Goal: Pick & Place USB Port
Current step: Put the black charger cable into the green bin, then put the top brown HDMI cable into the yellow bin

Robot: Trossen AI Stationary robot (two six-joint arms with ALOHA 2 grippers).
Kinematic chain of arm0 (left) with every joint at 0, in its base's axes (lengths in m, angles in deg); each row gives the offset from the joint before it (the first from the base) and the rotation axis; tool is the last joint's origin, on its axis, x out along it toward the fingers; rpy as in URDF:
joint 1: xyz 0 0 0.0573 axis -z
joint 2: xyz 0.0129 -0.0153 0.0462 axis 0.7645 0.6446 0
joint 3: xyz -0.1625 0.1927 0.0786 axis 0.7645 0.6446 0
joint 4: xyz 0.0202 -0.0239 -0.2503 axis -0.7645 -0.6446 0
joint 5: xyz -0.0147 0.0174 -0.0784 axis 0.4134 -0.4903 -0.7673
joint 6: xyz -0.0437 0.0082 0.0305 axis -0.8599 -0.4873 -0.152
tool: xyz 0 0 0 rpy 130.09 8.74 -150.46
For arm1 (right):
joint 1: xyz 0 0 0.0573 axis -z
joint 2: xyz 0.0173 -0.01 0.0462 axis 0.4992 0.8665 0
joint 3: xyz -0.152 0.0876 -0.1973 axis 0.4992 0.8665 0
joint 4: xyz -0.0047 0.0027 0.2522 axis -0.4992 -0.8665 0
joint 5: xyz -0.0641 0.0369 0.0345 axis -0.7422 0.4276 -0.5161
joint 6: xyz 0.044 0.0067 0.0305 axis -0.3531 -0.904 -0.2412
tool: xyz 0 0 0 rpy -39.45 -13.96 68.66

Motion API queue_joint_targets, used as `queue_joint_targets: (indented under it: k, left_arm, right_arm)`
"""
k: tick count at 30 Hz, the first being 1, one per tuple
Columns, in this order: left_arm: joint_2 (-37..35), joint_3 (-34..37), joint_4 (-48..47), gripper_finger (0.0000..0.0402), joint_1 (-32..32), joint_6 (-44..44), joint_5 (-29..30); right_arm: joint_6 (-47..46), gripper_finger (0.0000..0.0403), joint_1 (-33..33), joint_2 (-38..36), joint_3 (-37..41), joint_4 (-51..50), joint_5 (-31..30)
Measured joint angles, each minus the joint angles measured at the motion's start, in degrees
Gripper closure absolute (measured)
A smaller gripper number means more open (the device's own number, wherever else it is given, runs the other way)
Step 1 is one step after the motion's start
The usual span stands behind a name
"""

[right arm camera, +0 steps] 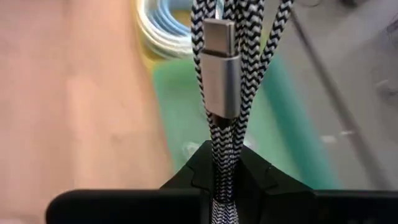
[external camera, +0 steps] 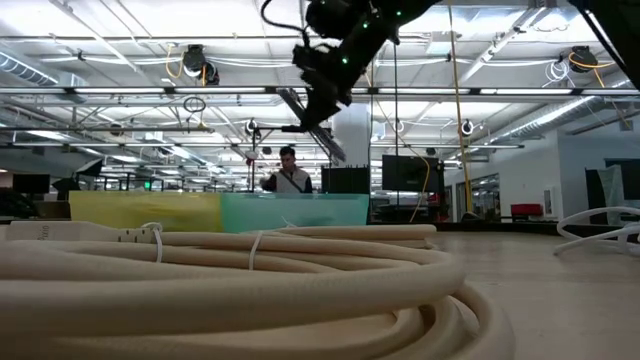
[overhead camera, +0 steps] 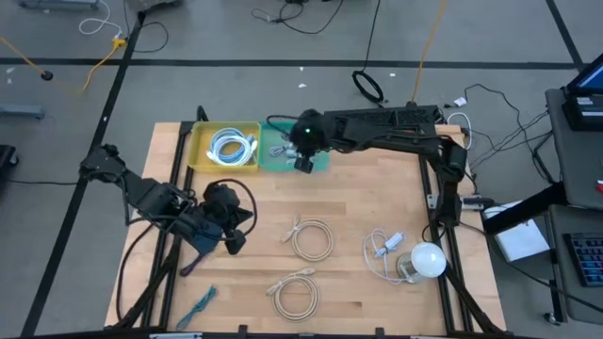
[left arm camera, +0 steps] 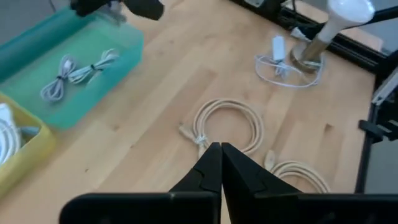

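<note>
Clamped together on a braided black-and-white USB cable [right arm camera: 219,74] in the right gripper [right arm camera: 219,163], jaws pinching the looped strands, silver plug standing up just past the tips. Poised over the green bin [overhead camera: 275,151] in the upper middle of the high view, right arm stretched in from the right edge. Already in that bin, seen from the left wrist: two small bundled grey cables [left arm camera: 78,71]. Just left of it, touching, a yellow bin [overhead camera: 200,143] with a coiled white cable [overhead camera: 232,148].

Pressed together on nothing in the left gripper [left arm camera: 221,163], jaws meeting tip to tip above bare worktop [overhead camera: 377,184], at left centre of the high view. Beyond those tips, a cream coiled cable [overhead camera: 312,238] near the middle, a second cream coil [overhead camera: 295,291] lower down, and a white cable with adapter [overhead camera: 384,250] beside a white bulb-like object [overhead camera: 426,259] at lower right. Near the lower left edge, a blue item [overhead camera: 202,301], too small to identify. Far behind the bins in the low view, a person [external camera: 288,172].
</note>
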Motion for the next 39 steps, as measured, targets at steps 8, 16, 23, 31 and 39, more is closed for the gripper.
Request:
queue_joint_targets:
  k: [8,16,23,31,39]
  left_arm:
    - [0.04,0.0,-2.82,0.0386,0.6,-3.09,0.25]
    - [0.06,0.0,-2.97,0.0393,0.99,-5.9,0.47]
    - [0.06,0.0,-2.95,0.0386,1.09,-7.35,0.76]
    - [0.06,0.0,-2.73,0.0395,1.09,-7.35,0.95]
    - [0.11,0.0,-11.29,0.0383,1.09,-12.51,-3.25]
  right_arm:
    - [11.88,0.0382,-0.1,2.14,-0.04,-1.67,-4.53]
    - [15.35,0.0363,-0.28,3.57,0.03,1.25,-7.19]
    - [12.42,0.0273,0.03,3.63,-0.04,1.38,-7.52]
    - [8.09,0.0248,-0.97,3.44,-0.06,1.13,-7.41]
    - [0.51,0.0259,-7.47,-2.59,0.07,-4.31,-1.83]
